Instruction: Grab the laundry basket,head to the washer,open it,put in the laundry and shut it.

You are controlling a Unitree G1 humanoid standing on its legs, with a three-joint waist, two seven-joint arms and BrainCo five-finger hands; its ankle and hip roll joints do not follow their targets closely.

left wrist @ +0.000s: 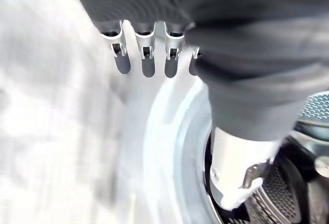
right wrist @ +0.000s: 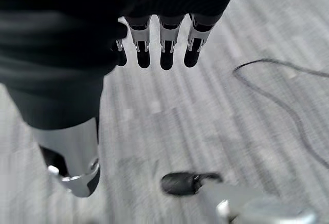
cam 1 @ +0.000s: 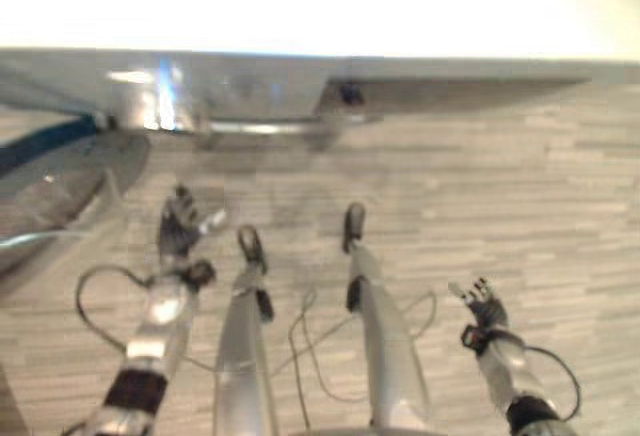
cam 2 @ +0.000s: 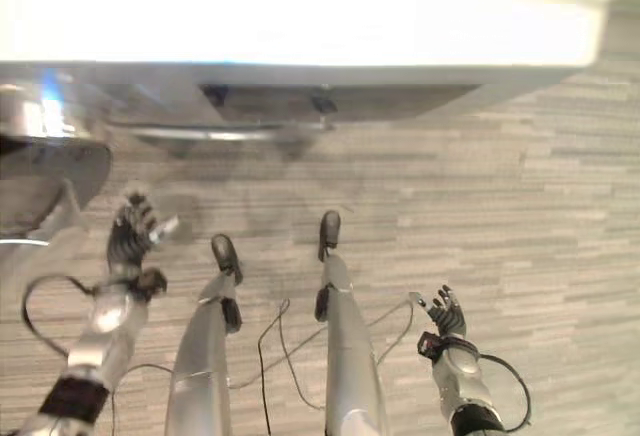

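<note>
Left hand (cam 1: pixel 178 228), fingers straight and empty, reaches toward the open washer door (cam 1: pixel 60 191), apparently to swing it shut. Right hand (cam 2: pixel 446 312) hangs spread, idle. Perforated drum (left wrist: pixel 288 183) visible; laundry undeterminable.

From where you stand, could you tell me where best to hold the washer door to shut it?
The washer door stands swung open on the left; I would take its curved free rim, nearest the open left hand, coming from the right.
</note>
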